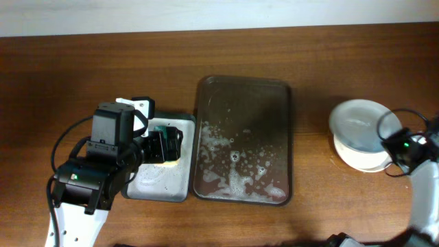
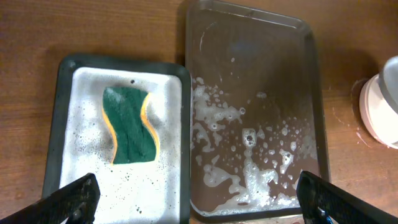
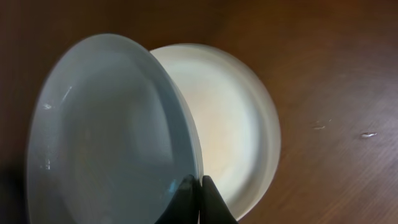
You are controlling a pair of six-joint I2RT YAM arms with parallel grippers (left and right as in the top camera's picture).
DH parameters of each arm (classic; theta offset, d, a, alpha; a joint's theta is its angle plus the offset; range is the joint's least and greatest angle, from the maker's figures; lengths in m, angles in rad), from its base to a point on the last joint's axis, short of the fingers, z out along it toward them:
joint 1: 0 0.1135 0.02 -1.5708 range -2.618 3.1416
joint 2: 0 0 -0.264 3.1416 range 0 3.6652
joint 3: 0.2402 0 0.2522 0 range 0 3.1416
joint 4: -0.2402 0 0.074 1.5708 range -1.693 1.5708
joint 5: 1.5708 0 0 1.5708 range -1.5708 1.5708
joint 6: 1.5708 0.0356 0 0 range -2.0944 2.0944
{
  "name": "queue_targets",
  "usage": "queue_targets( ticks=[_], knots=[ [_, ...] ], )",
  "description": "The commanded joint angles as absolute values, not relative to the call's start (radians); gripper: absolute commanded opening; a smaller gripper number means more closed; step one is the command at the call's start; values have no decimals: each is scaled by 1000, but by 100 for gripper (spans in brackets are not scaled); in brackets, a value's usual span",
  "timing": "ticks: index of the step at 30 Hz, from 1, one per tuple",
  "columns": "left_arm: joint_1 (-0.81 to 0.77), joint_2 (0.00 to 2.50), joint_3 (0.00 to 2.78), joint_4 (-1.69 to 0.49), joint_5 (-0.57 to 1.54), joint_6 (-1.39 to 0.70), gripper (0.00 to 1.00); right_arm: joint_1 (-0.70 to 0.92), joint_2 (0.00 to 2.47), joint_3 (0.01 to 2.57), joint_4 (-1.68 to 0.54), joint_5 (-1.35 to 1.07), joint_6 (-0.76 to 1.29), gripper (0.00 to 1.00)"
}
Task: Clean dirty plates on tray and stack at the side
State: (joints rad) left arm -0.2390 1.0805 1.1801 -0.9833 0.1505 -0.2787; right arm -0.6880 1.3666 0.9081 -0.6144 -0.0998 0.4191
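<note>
The dark brown tray lies mid-table with soap foam on it and no plates; it also shows in the left wrist view. My right gripper is shut on the rim of a pale-mint plate, holding it tilted over a stack of white plates at the right side of the table. No red smears show on it. My left gripper is open and empty above the small grey-white tray that holds the green-yellow sponge.
The small grey-white tray sits against the brown tray's left edge, foam-speckled. The left arm hangs over it. The right arm reaches in from the table's lower right corner.
</note>
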Motion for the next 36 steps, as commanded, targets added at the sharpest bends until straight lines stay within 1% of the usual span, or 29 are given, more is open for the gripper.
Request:
queue_targets(
  ticks=[1,2,3,4,5,6,8,11,13,14,16,18,21,25,26,28,29,32,33,36],
  knots=[
    [-234,1073,1192,-981,161,-260,99,-781,1505,918,-614,-147,428,4],
    [-234,1073,1192,-981,161,-260,99,-788,1531,918,-622,-147,427,9],
    [-234,1073,1192,-981,161,-260,99,-787,1543,918,-624,-153,427,38],
    [-234,1073,1192,-981,161,-260,99,-781,1541,920,-614,-224,412,59],
    [-234,1073,1192,-981,161,-260,99,-767,1514,936,-611,-355,349,73],
    [-234,1073,1192,-981,161,-260,99,-748,1477,957,-631,-404,311,82],
    [-234,1073,1192,-981,161,-260,99,-683,1365,1004,-713,-420,266,83],
    [-234,1073,1192,-981,161,-260,100,-469,1048,1033,-849,-506,160,86],
    [-234,1073,1192,-981,161,-260,99,-285,826,1033,-930,-513,162,88],
    [-234,1073,1192,-981,161,-260,99,-208,741,1033,-956,-513,165,99],
    [-234,1073,1192,-981,161,-260,100,-77,586,1033,-995,-526,165,99],
    [-234,1073,1192,-981,161,-260,99,5,470,1033,-1007,-527,165,99],
    [-234,1073,1192,-981,161,-260,99,33,379,1033,-1015,-505,144,99],
    [-234,1073,1192,-981,161,-260,99,33,358,1018,-1014,-478,-202,99],
    [-234,1073,1192,-981,161,-260,99,32,345,963,-977,-478,-307,99],
    [-234,1073,1192,-981,161,-260,100,32,301,808,-837,-468,-352,99],
    [-234,1073,1192,-981,161,-260,99,32,236,661,-736,-459,-352,99],
    [-234,1073,1192,-981,161,-260,99,33,38,362,-526,-459,-352,99],
    [-234,1073,1192,-981,161,-260,99,33,-1,302,-476,-459,-352,99],
    [-234,1073,1192,-981,161,-260,99,33,3,150,-293,-459,-352,99]
  ],
)
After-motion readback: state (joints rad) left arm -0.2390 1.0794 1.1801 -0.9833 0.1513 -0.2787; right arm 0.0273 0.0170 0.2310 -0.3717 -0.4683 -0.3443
